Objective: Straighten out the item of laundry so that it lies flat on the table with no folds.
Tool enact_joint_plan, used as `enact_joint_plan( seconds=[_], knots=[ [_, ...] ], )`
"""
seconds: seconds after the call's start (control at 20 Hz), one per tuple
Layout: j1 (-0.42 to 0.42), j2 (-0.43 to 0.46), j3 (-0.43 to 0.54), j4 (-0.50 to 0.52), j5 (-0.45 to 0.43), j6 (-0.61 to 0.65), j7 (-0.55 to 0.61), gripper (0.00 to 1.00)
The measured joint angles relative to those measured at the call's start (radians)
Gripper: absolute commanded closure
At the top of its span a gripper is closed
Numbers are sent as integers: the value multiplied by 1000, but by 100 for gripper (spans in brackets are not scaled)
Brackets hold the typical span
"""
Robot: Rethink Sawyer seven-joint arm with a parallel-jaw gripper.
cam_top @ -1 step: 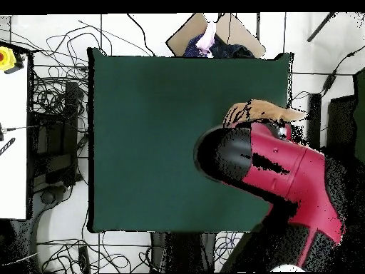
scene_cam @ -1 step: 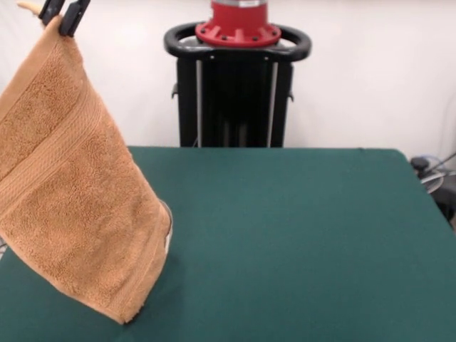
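One corner of the towel (scene_cam @ -1 step: 78, 192) is pinched in the fingers (scene_cam @ -1 step: 63, 20), hanging over the worktop (scene_cam @ -1 step: 299, 228) edge. Suggest dragging toward worktop centre, lowering slowly so it's unrolling flat.

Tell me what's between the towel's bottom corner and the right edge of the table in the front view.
Nothing: in the front view only bare green table runs from the hanging towel to that edge. The gripper holds the towel's top corner.

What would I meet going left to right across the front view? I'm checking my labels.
Towel hanging from the gripper → robot pedestal behind the green table → cables at the right edge.
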Motion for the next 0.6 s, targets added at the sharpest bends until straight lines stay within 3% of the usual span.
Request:
enact_joint_plan(
  seconds=[0.6],
  knots=[
    [-9, 2, 2, -3, -5, -11, 0, 100]
  ],
)
